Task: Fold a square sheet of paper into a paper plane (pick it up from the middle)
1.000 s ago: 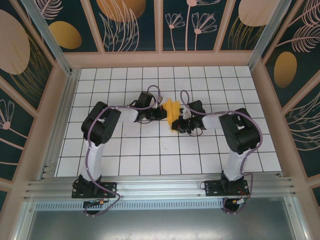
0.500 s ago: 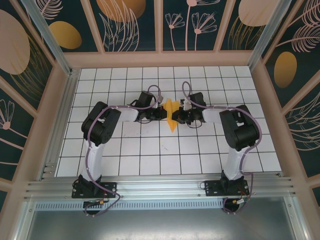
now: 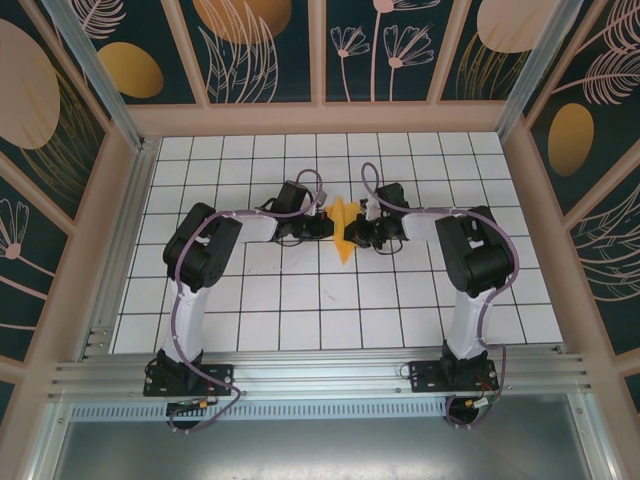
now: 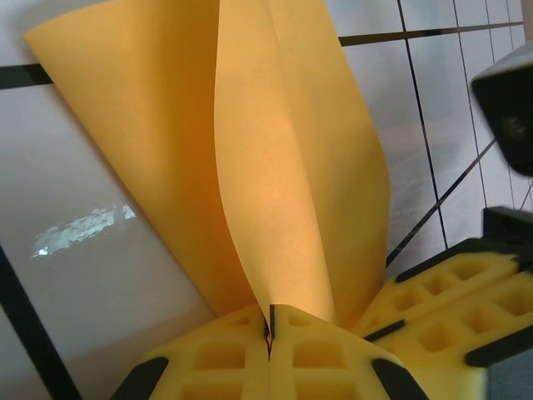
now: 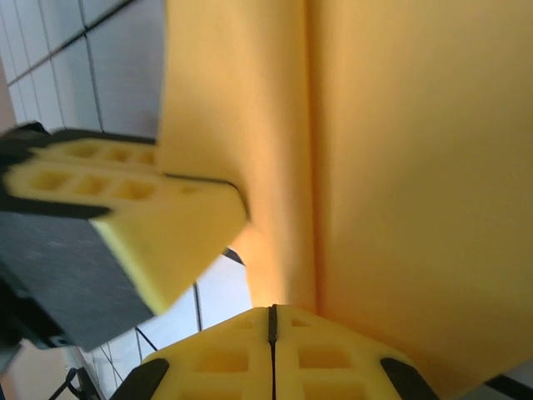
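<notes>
paper plane (image 3: pixel 344 242) between left claw (image 3: pixel 328 228), right claw (image 3: pixel 359 233)

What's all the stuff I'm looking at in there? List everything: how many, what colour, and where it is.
paper plane: one, orange, folded to a point, mid-table, held between the two hands.
table: one, white with a black grid, inside the enclosure.
wall panels: several, dark teal with gold and pink plant drawings, around the table.
metal rail: one, silver, along the near edge, carrying the arm bases.
left arm and right arm: two, black and white with purple cables, reaching inward.
left hand: one, yellow pads on black, shut on the paper plane.
right hand: one, same colours, shut on the paper plane's other side.
</notes>
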{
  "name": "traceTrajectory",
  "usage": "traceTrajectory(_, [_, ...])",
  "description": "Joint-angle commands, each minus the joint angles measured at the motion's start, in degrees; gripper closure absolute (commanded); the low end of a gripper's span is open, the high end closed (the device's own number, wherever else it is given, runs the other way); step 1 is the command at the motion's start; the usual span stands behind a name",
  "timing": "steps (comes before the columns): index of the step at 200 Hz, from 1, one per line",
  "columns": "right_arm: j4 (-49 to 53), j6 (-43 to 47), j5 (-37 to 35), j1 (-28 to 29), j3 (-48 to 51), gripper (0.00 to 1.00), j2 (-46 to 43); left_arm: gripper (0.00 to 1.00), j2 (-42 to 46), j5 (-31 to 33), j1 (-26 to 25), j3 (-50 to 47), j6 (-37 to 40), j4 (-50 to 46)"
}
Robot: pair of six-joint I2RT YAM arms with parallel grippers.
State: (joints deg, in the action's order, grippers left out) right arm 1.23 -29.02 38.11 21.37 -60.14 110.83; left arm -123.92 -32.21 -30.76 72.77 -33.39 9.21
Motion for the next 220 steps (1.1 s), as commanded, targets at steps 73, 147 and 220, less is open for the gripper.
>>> traceTrajectory(73, [3.6, 2.3, -3.9, -0.4, -6.0, 0.93, 5.1, 1.0, -3.3, 4.2, 0.7, 1.0, 2.4, -5.2])
traceTrajectory(147, [7.8, 3.2, -3.3, -1.0, -10.6, 0.93, 3.2, 1.0, -3.3, 4.9, 0.7, 1.2, 2.5, -6.1])
traceTrajectory(220, [7.5, 3.3, -2.3, -1.5, -14.6, 0.93, 8.6, 1.0, -3.8, 4.8, 0.7, 2.0, 2.5, -6.9])
